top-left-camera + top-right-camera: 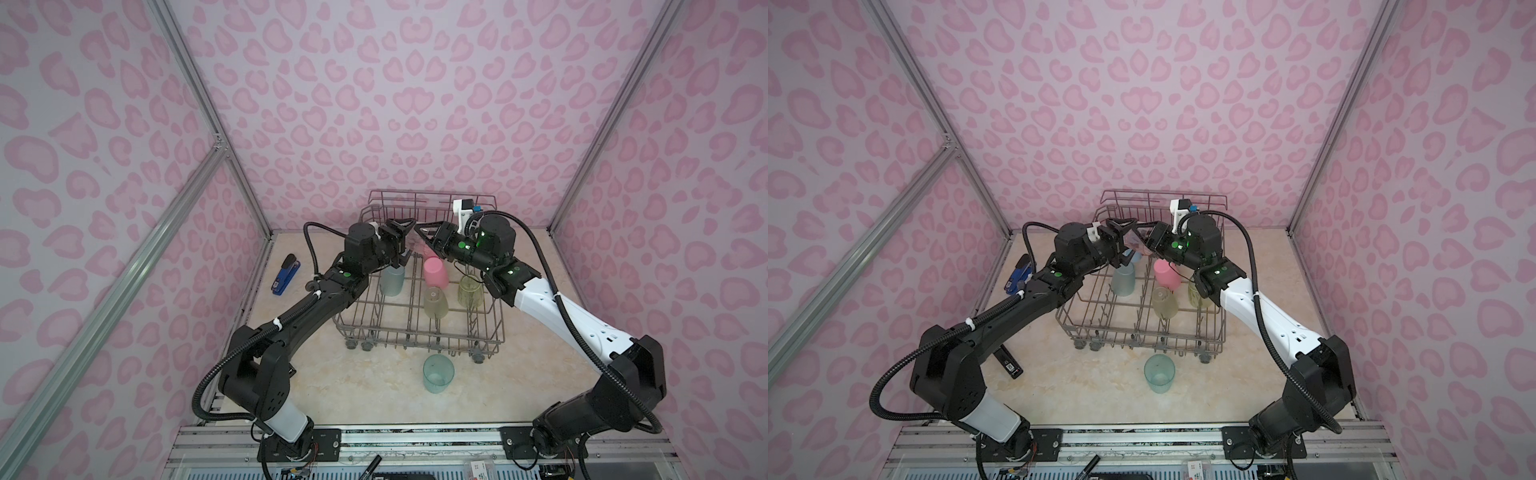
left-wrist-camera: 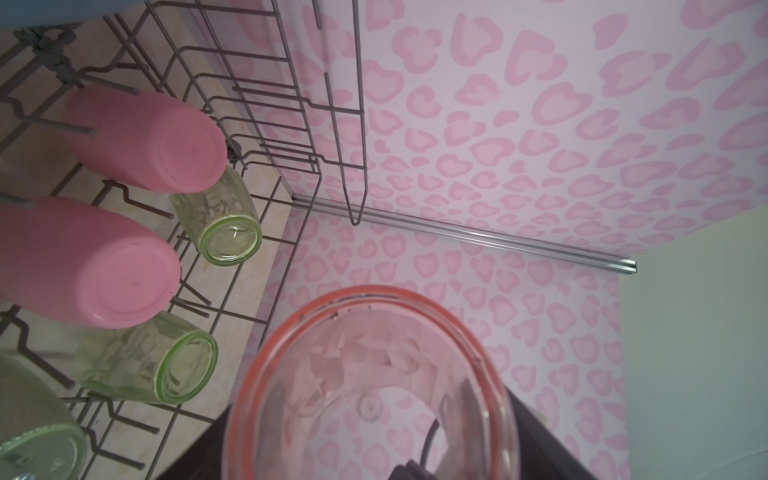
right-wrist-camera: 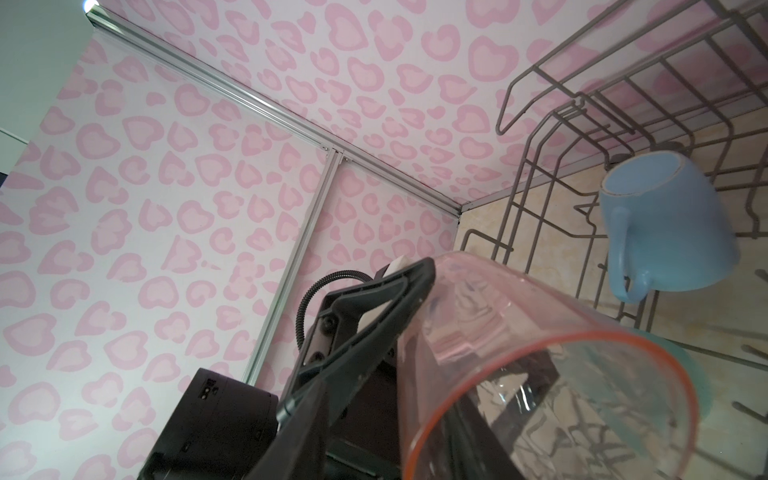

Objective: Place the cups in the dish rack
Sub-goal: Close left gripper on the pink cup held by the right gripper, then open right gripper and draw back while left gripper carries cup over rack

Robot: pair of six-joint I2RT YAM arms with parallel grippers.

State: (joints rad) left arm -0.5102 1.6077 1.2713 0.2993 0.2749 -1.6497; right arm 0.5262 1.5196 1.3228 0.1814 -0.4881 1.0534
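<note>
Over the back of the dish rack (image 1: 374, 332), a bit above centre in both top views, the two arms meet nose to nose. The left gripper (image 1: 409, 245) has its jaws spread wide around a see-through salmon tumbler (image 2: 374, 395) and holds it up off the rack. The right wrist view shows one of its black fingers (image 3: 390, 276) lying along the tumbler's wall. The right gripper (image 1: 426, 239) is crowded right up against that same cup, but honestly I can't tell if its jaws are pinching it or clear of it.

Down in the rack, all bottom-up: a pink tumbler (image 1: 435, 272) near the middle, a greyish-teal tumbler (image 1: 392, 280) to its left, a yellow-green tumbler (image 1: 435, 302) just below the pink one and a second yellow-green tumbler (image 1: 471, 290) to the right. The light-blue mug (image 3: 669, 232) sits in there too, base up. One teal tumbler (image 1: 438, 373) stands upright on the table (image 1: 374, 395) just in front of the rack, lower centre of frame. A blue stapler (image 1: 286, 274) lies off to the left.
</note>
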